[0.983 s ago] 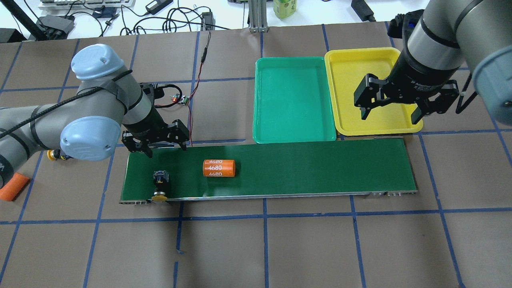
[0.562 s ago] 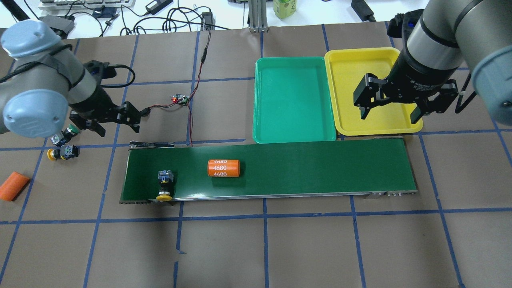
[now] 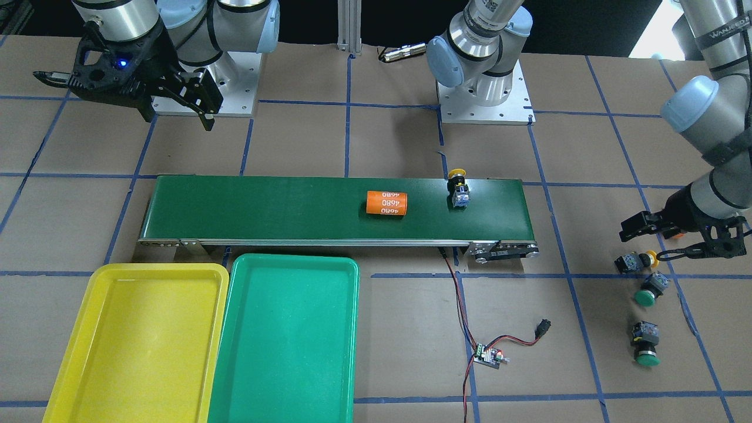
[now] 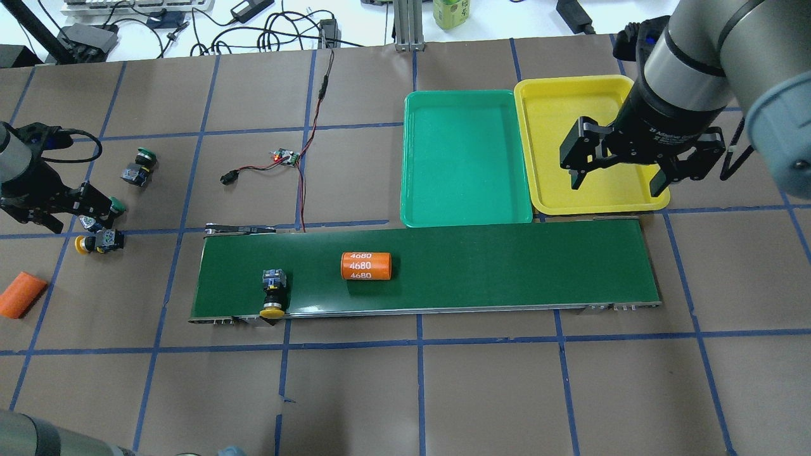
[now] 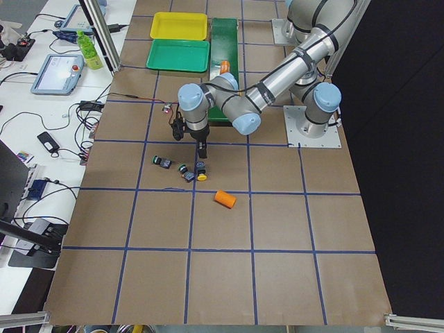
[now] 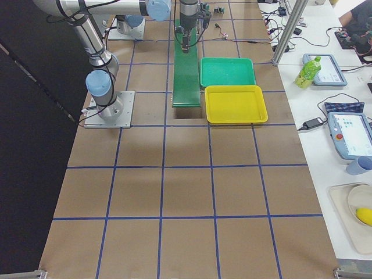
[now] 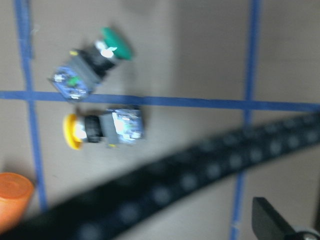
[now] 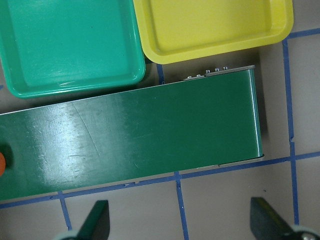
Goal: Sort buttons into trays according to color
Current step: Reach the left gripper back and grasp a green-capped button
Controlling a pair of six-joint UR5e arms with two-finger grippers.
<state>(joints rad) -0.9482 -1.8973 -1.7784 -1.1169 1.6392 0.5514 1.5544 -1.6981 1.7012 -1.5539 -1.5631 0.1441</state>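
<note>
left jaws are hovering released beside a green-capped black push-button [image 3: 648, 292] near the worktop's [image 4: 443, 392] left edge; right jaws are gaping over the conveyor belt's right end; a yellow-capped push-button [image 4: 274, 291] is lying on the dark-green conveyor belt [image 4: 507, 266].

Silver-grey tubes [image 3: 714, 29]; pale-blue joint caps [image 3: 688, 104]; black L claw [image 4: 76, 218], R claw [image 4: 616, 185]; black cable [image 4: 76, 132] by L wrist.
</note>
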